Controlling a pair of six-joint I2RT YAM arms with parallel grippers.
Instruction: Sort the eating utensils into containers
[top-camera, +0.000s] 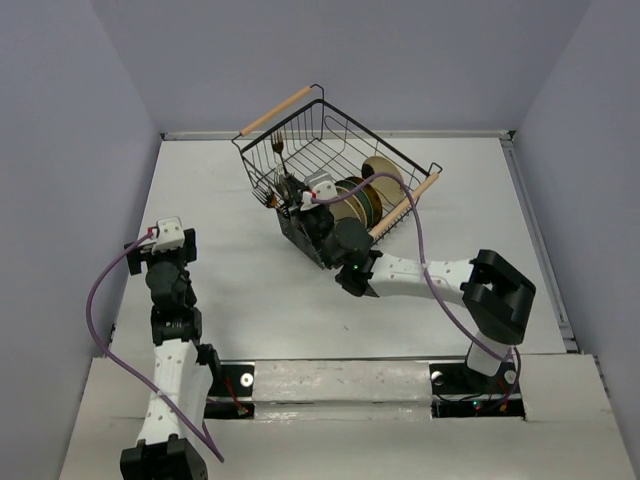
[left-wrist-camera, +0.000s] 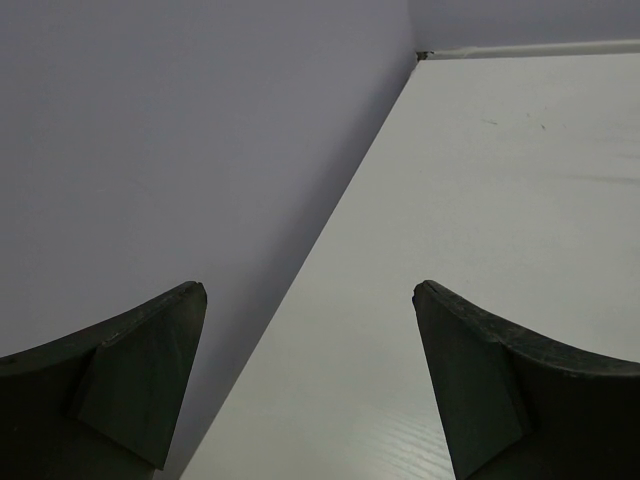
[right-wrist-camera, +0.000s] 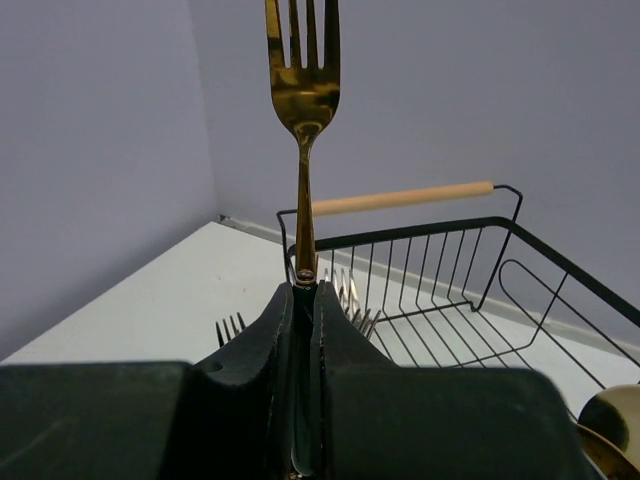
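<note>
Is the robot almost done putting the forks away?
Nearly, it seems. Several forks already stand tines-up in the caddy. The right gripper is shut on a gold fork, the one left to place. No loose forks show on the table. The left gripper is open, empty.

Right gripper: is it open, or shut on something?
Shut. In the right wrist view the right gripper has its jaws pressed together on the handle of a gold fork, tines up.
</note>
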